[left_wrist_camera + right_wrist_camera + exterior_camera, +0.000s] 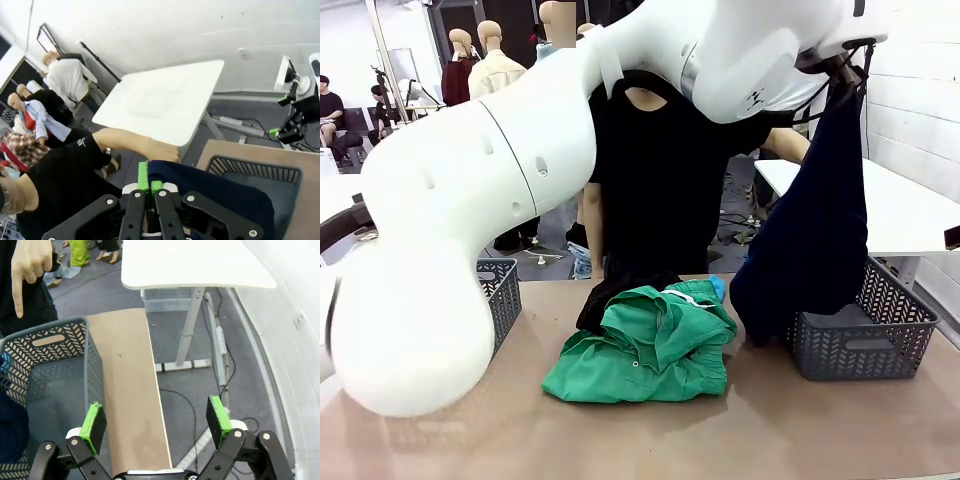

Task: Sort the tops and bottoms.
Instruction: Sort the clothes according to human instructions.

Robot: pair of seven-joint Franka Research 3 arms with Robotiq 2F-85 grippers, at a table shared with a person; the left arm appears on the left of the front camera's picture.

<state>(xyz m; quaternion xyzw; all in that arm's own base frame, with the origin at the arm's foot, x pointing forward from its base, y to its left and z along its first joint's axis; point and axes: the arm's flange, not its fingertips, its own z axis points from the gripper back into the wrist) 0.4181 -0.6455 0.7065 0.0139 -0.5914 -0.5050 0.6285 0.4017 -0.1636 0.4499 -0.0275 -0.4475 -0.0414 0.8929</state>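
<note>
My left gripper (840,72) is raised at the upper right, shut on the long dark navy bottoms (810,240), which hang down against the front left corner of the right grey basket (880,345). In the left wrist view the green pads (143,179) pinch the navy cloth (220,192) above that basket (250,171). On the table's middle lie the emerald green bottoms (650,345), with a black garment (610,292) behind them and a strip of the sky-blue top (718,288) showing. My right gripper (156,421) stands open and empty beside the basket's (60,365) outer edge.
A second grey basket (502,298) stands at the table's left. The person in black stands at the far side; one hand (27,262) points down at the right basket. A white side table (910,210) stands beyond the right basket.
</note>
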